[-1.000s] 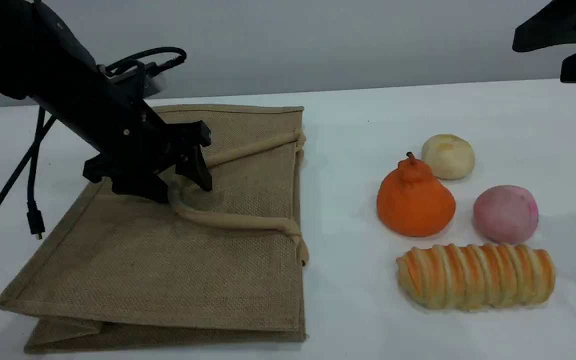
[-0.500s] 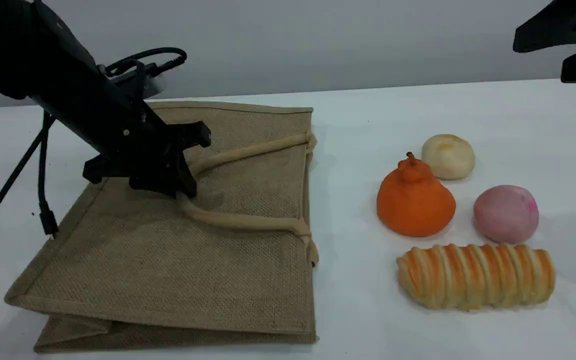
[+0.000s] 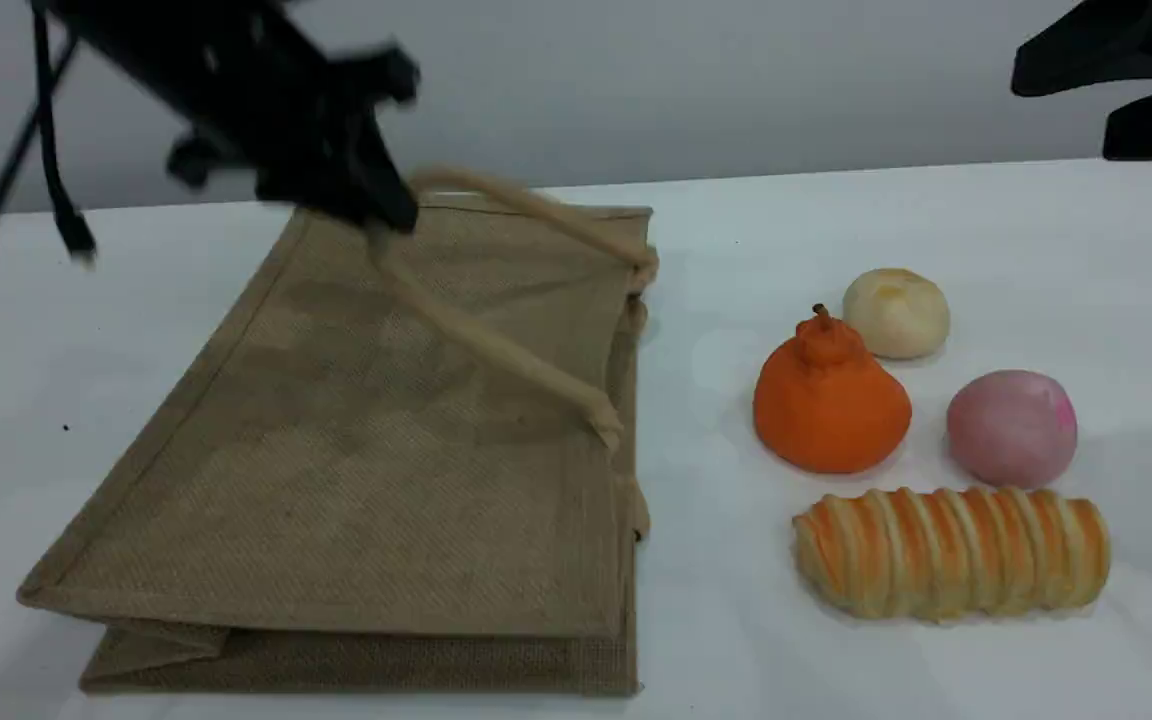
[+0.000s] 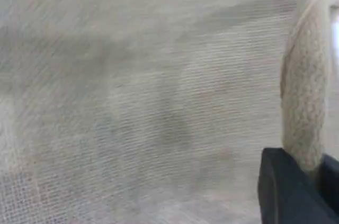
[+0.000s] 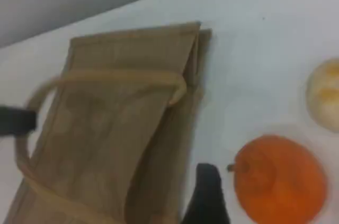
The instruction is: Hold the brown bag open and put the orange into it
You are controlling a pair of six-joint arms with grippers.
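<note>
On the white desk [image 3: 936,220], the tan-brown woven jute bag [image 3: 356,480] lies flat at left, its thick beige rope handle [image 3: 496,345] pulled taut upward, clamped in the black left tool [image 3: 376,205]. Right of it sits the knob-topped bright orange fruit [image 3: 831,400], well apart. At the upper right hangs the right tool [image 3: 1126,100], fingers spread, empty.

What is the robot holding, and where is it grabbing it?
The left gripper is shut on the brown bag by its rope handle. The right gripper holds nothing.
</note>
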